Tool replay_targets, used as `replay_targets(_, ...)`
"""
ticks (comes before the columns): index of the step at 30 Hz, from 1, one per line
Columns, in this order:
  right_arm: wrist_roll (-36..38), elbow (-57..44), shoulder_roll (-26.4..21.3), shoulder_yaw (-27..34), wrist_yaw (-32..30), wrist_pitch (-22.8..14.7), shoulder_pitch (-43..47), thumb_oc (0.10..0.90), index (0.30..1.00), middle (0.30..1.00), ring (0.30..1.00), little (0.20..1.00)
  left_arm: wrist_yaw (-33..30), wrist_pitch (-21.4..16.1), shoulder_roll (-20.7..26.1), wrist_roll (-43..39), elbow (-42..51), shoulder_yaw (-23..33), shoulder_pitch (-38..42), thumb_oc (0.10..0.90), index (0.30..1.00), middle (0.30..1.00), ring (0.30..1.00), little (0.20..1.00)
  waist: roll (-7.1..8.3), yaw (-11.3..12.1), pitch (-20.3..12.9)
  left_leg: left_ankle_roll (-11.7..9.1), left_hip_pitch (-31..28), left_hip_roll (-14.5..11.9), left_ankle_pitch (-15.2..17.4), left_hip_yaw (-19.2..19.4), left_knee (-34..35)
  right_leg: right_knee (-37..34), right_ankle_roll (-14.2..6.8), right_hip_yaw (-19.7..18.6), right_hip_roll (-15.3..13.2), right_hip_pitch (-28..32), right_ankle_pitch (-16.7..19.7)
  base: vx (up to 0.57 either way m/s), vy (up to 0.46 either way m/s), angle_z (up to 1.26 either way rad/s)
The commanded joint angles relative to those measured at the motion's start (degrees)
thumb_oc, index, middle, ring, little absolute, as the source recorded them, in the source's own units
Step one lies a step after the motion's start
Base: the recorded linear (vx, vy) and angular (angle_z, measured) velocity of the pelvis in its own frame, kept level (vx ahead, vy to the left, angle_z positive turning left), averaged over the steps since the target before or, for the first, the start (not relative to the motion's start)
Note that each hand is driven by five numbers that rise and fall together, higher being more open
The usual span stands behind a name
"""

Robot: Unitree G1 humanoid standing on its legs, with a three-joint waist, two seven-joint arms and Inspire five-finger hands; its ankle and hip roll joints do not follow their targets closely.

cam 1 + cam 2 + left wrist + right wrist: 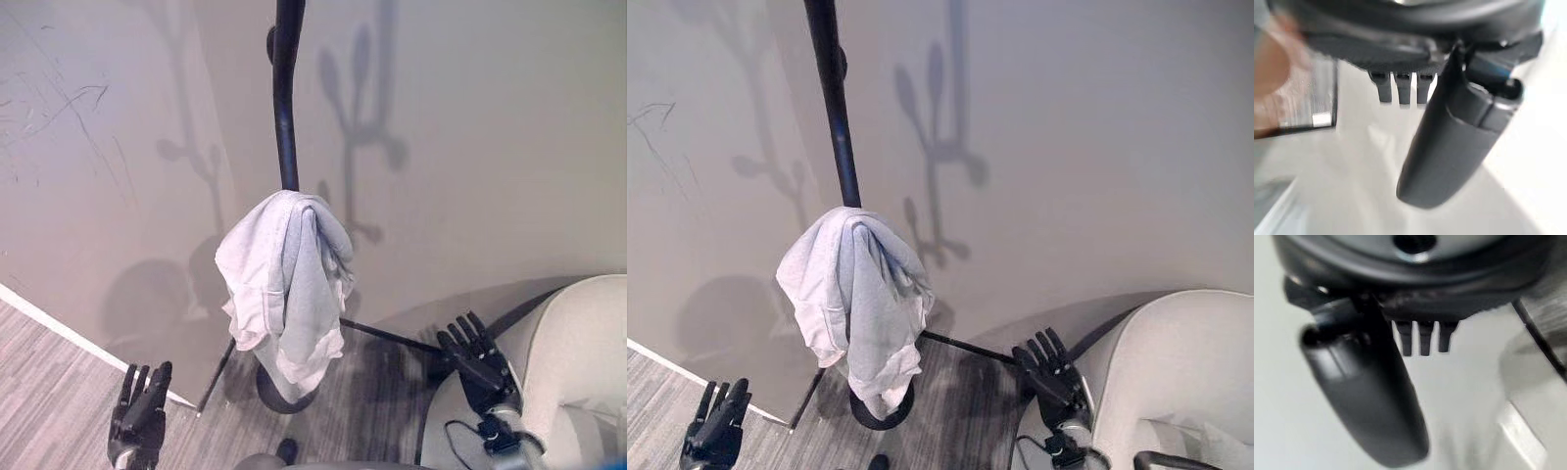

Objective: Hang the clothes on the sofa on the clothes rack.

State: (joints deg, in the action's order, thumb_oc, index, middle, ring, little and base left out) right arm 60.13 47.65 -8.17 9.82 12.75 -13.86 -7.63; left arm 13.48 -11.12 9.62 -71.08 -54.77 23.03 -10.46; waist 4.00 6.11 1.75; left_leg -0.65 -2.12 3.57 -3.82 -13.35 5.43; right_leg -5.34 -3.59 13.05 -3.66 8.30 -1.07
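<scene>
Left hand [140, 411] and right hand [476, 354] low, fingers straight, empty; grey garment [286, 279] draped on clothes rack [285, 98].

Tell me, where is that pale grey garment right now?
The garment hangs draped on the black clothes rack against the wall, centre of the head views, between both open hands.

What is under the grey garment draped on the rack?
The garment covers the rack's lower pole and whatever peg holds it. Below its hem, the round base shows.
</scene>
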Motion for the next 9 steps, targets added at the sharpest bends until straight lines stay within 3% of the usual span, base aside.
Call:
replay_targets(1, 3.49, 11.89, -1.65, -3.13, -4.77, 2.75, 6.43, 0.800, 0.900, 0.900, 0.900, 0.900, -1.70, 0.06, 3.45, 1.57, -11.78, -0.29, 4.32, 0.800, 0.900, 0.900, 0.900, 0.900, -0.71, 1.42, -0.53, -0.59, -0.53, -2.45, 3.72, 2.97, -0.43, 0.34, -1.13, -0.08, -0.42, -1.14, -0.26, 0.00, 0.000, 0.00)
replay_targets(2, 3.57, 12.23, -1.72, -3.03, -4.56, 2.74, 6.79, 0.800, 0.900, 0.900, 0.900, 0.900, -1.56, 0.07, 3.53, 1.57, -12.02, -0.23, 4.61, 0.800, 0.900, 0.900, 0.900, 0.900, -0.69, 1.39, -0.40, -0.55, -0.31, -2.37, 3.36, 2.94, -0.43, 0.34, -1.17, -0.03, -0.50, -1.34, 0.03, 0.00, 0.000, 0.00)
replay_targets(3, 3.28, 23.05, -0.19, -3.43, -5.94, 6.61, 9.08, 0.800, 0.900, 0.900, 0.900, 0.900, -2.40, 1.12, 3.24, 6.90, -18.80, -2.27, 6.27, 0.800, 0.900, 0.900, 0.900, 0.900, -0.67, 1.68, -0.66, -0.53, -0.33, -2.37, 3.25, 2.71, -0.43, 0.34, -1.02, 0.14, -0.49, -1.29, -0.02, 0.00, 0.000, 0.00)
replay_targets(4, 3.37, 23.83, -0.36, -3.20, -5.50, 6.64, 9.77, 0.800, 0.900, 0.900, 0.900, 0.900, -2.24, 1.12, 3.41, 7.01, -19.21, -2.20, 6.77, 0.800, 0.900, 0.900, 0.900, 0.900, -0.63, 1.72, -0.42, -0.55, -0.31, -2.37, 3.27, 2.67, -0.43, 0.34, -1.01, 0.19, -0.48, -1.29, -0.06, 0.02, -0.008, 0.09)
replay_targets(5, 3.27, 31.43, 0.87, -2.14, -7.63, 8.83, 11.10, 0.800, 0.900, 0.900, 0.900, 0.900, -3.27, 2.22, 2.69, 12.80, -24.21, -4.26, 7.64, 0.800, 0.900, 0.900, 0.900, 0.900, -0.71, 1.91, -0.71, -0.48, -0.45, -2.36, 3.21, 2.47, -0.43, 0.34, -0.90, 0.44, -0.46, -1.03, -0.18, 0.02, -0.005, 0.09)
replay_targets(6, 3.27, 31.43, 0.87, -2.14, -7.63, 8.83, 11.10, 0.800, 0.900, 0.900, 0.900, 0.900, -3.27, 2.22, 2.69, 12.80, -24.21, -4.26, 7.64, 0.800, 0.900, 0.900, 0.900, 0.900, -0.71, 1.91, -0.71, -0.48, -0.45, -2.36, 3.21, 2.47, -0.43, 0.34, -0.90, 0.44, -0.46, -1.03, -0.18, 0.03, -0.002, 0.10)
replay_targets(9, -0.40, 37.64, 2.19, -2.61, -8.84, 10.32, 11.80, 0.800, 0.900, 0.900, 0.900, 0.900, -5.13, 2.84, 0.33, 24.27, -28.21, -9.90, 7.57, 0.800, 0.900, 0.900, 0.900, 0.900, -0.98, 1.93, -0.84, -0.38, -0.48, -2.42, 3.05, 2.40, -0.43, 0.34, -0.87, 0.98, -0.64, -0.81, -0.10, 0.02, 0.021, 0.05)
